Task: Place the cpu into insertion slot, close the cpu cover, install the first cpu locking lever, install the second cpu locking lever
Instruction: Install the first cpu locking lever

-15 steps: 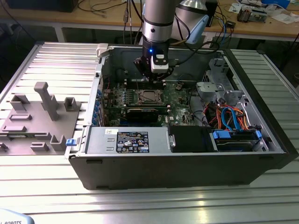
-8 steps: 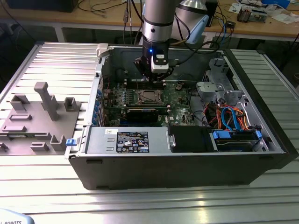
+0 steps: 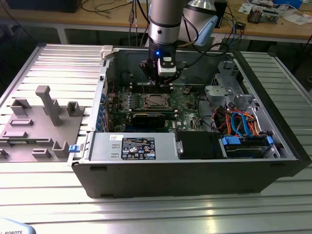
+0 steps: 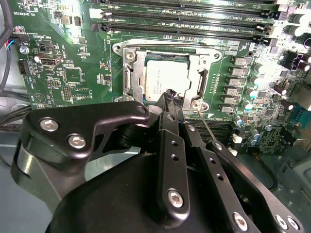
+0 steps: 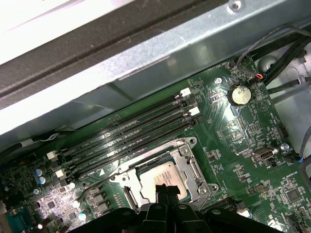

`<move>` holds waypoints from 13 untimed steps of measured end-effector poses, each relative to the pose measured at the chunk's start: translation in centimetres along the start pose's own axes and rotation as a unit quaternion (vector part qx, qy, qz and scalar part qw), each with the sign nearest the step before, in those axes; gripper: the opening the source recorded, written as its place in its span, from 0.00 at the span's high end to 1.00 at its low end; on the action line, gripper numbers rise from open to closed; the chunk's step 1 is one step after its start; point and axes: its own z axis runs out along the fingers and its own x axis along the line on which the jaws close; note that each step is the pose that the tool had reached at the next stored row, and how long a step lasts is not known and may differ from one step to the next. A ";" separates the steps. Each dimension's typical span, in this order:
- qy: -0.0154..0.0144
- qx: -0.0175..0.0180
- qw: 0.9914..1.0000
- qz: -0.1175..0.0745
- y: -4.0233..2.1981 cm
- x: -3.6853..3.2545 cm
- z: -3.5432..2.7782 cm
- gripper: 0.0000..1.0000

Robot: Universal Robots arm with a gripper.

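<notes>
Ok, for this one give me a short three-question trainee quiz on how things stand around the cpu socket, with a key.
1. Fill in: in the exterior view, the grey fixture block lies outside the computer case, toward that view's ____.
2. True or false: in both wrist views, the cpu cover lies flat around the cpu.
3. Multiple choice: the gripper is A) over the grey fixture block; B) by a corner of the cpu cover; C) outside the computer case.
Key: 1 left; 2 true; 3 B.
</notes>
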 end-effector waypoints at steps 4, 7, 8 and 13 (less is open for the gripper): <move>0.000 0.000 1.000 -0.002 0.00 0.00 0.01 0.89; 0.000 0.000 1.000 -0.003 0.00 0.00 0.01 0.89; 0.000 0.000 1.000 -0.003 0.00 0.00 0.01 0.89; 0.000 0.000 1.000 -0.005 0.00 0.00 0.01 0.89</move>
